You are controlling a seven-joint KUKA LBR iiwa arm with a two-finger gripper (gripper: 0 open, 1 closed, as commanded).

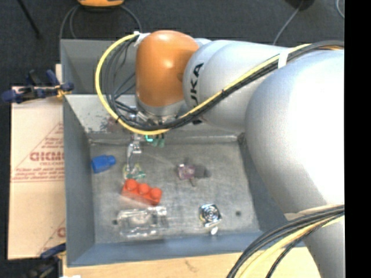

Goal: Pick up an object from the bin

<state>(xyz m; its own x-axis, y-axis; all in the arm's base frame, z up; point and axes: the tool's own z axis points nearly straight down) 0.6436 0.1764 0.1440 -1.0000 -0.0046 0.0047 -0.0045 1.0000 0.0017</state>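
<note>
My gripper [134, 154] hangs below the orange wrist cover in the back left part of the bin. Its tip is just above a small clear, greenish piece [134, 171] on the floor. Right in front of that lies a red-orange block with round studs [141, 192]. A blue plastic piece [103, 164] lies to the left of the gripper, near the left wall. I see nothing held in the gripper.
A clear plastic package [142, 220] lies near the front wall. A small pinkish clear item [186, 171] sits mid-bin, and a shiny metal part [210, 214] lies at the front right. The arm covers the bin's right and back.
</note>
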